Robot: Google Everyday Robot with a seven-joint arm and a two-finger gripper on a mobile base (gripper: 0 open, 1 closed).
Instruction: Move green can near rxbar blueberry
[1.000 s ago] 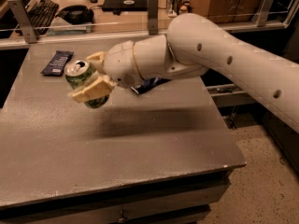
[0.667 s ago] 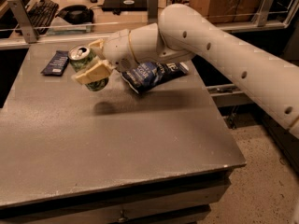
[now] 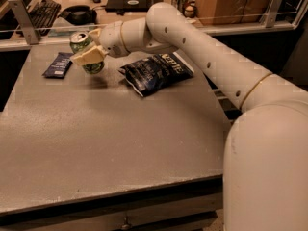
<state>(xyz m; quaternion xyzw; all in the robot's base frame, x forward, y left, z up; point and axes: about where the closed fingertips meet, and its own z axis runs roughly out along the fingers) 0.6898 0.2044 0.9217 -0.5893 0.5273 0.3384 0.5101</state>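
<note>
Arm (image 3: 202,47): stretched across the table (image 3: 96,143) toward rxbar blueberry (image 3: 57,64).
Gripper (image 3: 88,52): clamped on tilted green can (image 3: 81,42), aloft just right of it.
Chip bag (image 3: 156,71): farther right.

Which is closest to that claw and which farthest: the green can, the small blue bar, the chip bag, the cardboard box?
From the gripper, over the table's far left:
1. green can, gripped in it.
2. rxbar blueberry, on the table just left.
3. chip bag, to the right.
4. cardboard box, far back right.
</note>
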